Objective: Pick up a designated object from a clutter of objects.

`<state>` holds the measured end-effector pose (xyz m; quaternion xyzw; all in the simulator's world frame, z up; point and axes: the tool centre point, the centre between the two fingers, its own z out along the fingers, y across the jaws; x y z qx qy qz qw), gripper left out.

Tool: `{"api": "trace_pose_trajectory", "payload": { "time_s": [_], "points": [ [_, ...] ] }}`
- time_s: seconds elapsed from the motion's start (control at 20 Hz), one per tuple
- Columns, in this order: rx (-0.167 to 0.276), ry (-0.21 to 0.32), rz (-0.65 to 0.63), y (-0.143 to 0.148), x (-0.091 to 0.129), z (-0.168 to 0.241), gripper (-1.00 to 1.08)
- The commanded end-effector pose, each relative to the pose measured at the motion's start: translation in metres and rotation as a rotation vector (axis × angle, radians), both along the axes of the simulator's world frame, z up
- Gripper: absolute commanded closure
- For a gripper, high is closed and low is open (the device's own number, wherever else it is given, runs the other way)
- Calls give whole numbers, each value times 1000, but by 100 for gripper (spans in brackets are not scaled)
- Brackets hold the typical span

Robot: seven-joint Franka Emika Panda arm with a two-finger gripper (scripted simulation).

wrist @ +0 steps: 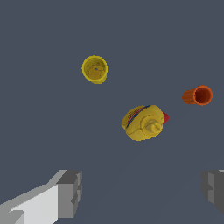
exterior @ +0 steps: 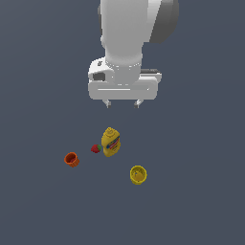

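My target, the orange cup (exterior: pixel 72 159), stood on the surface (exterior: pixel 191 201) at the exterior view's left, apart from the strawberry (exterior: pixel 95 149) and mustard bottle (exterior: pixel 111 142). To do the approach well, I judged I should shift the end effector (exterior: pixel 122 103) over the cup, keep clear of the strawberry, then descend straight. The arm hung high above the clutter, pointing straight down, its end effector spread wide and carrying nothing.

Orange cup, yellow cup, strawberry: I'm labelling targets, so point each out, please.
orange cup (exterior: pixel 72 159): exterior view, on its open rim.
yellow cup (exterior: pixel 138 174): exterior view, on its open mouth.
strawberry (exterior: pixel 95 149): exterior view, on its red body beside the mustard bottle (exterior: pixel 111 142).
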<state>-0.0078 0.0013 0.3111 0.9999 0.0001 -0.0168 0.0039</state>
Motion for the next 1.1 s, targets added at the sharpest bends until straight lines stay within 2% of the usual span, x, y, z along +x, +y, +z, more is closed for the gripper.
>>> {"api": "trace_pose_trajectory", "payload": {
  "time_s": [0.0, 0.45, 0.75, 1.05],
  "points": [
    [0, 0, 0, 0, 0, 0, -92],
    [-23, -34, 28, -10, 5, 21, -92],
    [-19, -32, 22, -13, 9, 17, -92],
    [-10, -32, 1, -29, 23, 0, -92]
  ]
}}
